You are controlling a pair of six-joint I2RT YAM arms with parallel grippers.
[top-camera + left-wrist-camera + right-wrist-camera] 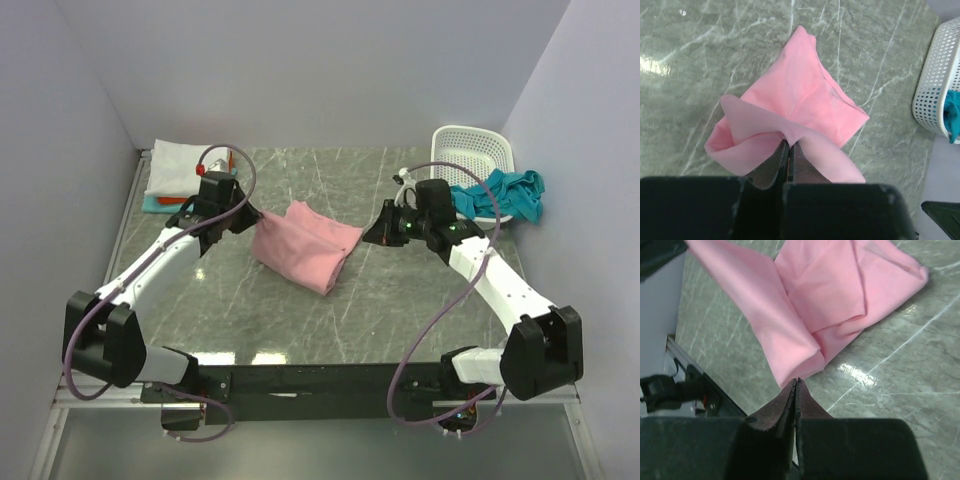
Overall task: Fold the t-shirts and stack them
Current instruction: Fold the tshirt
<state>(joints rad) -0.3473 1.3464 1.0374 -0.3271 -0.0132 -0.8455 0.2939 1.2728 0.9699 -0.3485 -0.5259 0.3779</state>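
Pink shirt (305, 245) half-folded, corner pinched in left gripper (788, 147), right gripper (796, 385) clenched beside it; white shirt (178, 165) stacked far left, teal shirt (510, 190) unfolded at basket (470, 140).

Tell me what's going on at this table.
Two robot arms are folding shirts. The left gripper is shut on an edge of the pink t-shirt, which lies partly folded mid-table. The right gripper is shut at the shirt's other end; its hold is unclear. A white t-shirt lies at the far left, and a teal t-shirt hangs from the basket far right.
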